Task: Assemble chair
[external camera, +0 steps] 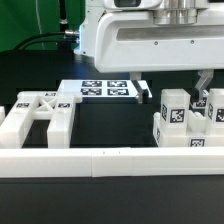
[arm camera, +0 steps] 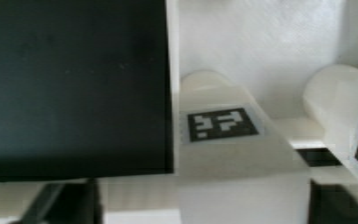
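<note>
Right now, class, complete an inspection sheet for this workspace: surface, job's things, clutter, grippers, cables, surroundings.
Surface: black table top, edged in front by a long plain white border rail.
Job's things: glossy white plastic chair frame with crossed braces at the exterior view's left; cluster of tagged white chair blocks at its right, apart from the frame.
Clutter: nothing seen; only the flat white marker board at the back.
Grippers: two-finger gripper low by the block cluster; open.
Cables: black cables behind the table.
Surroundings: green backdrop; white robot body overhead.
</note>
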Action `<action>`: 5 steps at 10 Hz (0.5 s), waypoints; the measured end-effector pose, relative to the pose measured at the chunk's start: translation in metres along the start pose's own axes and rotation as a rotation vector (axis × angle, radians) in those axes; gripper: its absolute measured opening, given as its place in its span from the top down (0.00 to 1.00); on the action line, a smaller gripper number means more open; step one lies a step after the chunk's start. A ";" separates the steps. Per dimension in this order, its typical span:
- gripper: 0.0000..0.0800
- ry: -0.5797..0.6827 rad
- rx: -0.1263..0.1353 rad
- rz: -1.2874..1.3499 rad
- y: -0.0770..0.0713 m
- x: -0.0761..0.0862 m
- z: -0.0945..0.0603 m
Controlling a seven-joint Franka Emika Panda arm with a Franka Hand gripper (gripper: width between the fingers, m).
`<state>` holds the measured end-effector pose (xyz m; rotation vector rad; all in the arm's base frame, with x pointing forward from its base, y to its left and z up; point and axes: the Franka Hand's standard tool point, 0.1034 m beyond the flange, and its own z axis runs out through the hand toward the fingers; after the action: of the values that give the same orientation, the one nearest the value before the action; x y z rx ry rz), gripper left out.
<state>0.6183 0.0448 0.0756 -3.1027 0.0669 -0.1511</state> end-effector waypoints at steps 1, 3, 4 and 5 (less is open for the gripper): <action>0.56 0.000 0.000 0.000 0.000 0.000 0.000; 0.64 0.000 0.000 0.038 0.000 0.000 0.000; 0.64 0.000 0.001 0.093 0.000 0.000 0.000; 0.64 0.000 0.002 0.190 0.000 0.000 0.000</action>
<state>0.6183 0.0452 0.0755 -3.0719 0.3592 -0.1446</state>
